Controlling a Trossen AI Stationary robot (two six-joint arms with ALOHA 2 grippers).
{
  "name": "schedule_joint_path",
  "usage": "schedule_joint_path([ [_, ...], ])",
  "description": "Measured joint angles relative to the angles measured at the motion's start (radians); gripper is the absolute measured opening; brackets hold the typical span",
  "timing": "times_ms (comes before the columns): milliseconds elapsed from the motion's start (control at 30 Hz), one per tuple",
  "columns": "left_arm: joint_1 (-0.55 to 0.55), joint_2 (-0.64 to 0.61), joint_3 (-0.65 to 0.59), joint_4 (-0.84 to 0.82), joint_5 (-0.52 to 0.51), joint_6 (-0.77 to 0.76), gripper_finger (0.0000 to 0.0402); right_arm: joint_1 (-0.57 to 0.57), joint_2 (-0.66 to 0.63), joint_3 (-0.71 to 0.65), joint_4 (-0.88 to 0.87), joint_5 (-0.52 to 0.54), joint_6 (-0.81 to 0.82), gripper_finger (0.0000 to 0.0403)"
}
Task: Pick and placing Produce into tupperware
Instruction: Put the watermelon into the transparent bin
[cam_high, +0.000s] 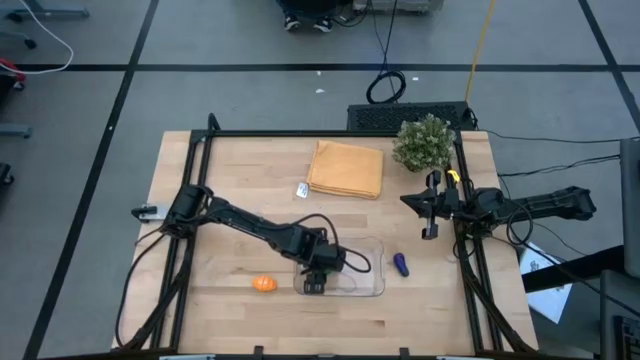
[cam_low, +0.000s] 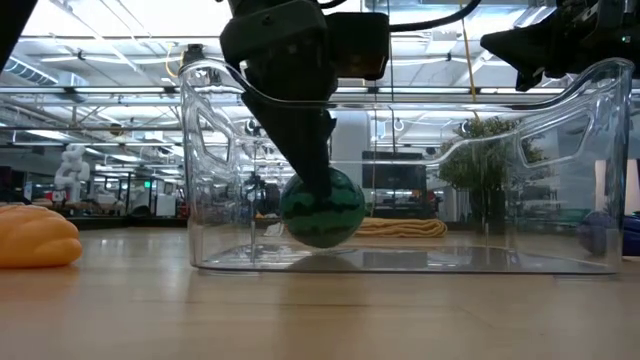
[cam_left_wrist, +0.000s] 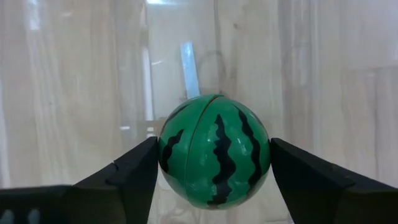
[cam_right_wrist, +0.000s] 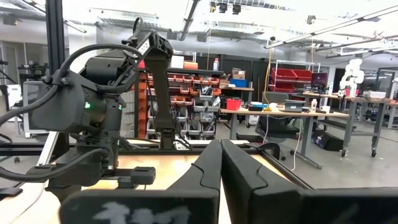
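**Left gripper has the melon ball inside the tupperware**

Left gripper (cam_left_wrist: 214, 171) clamps the striped ball (cam_left_wrist: 214, 149), stripes vertical, low inside the tupperware (cam_low: 600, 150). Orange piece (cam_high: 263, 284) sits left; eggplant (cam_high: 400, 264) right, lengthwise front-to-back. Right gripper (cam_right_wrist: 221, 162) pinched together, idle.

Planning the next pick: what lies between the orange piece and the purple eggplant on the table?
In the high view, the clear tupperware sits between the orange piece and eggplant, with the left claw holding the striped ball inside.
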Motion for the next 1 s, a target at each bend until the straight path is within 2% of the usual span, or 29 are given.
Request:
schedule_joint_path([
  [200, 0.0, -0.002, 0.034, -0.006, 0.012, -0.016, 0.0274, 0.0, 0.0, 0.0, 0.004, 0.0, 0.0, 0.0],
  [1000, 0.027, 0.003, 0.035, -0.039, 0.023, 0.04, 0.0273, 0.0, 0.0, 0.0, 0.002, 0.0, -0.002, 0.0],
])
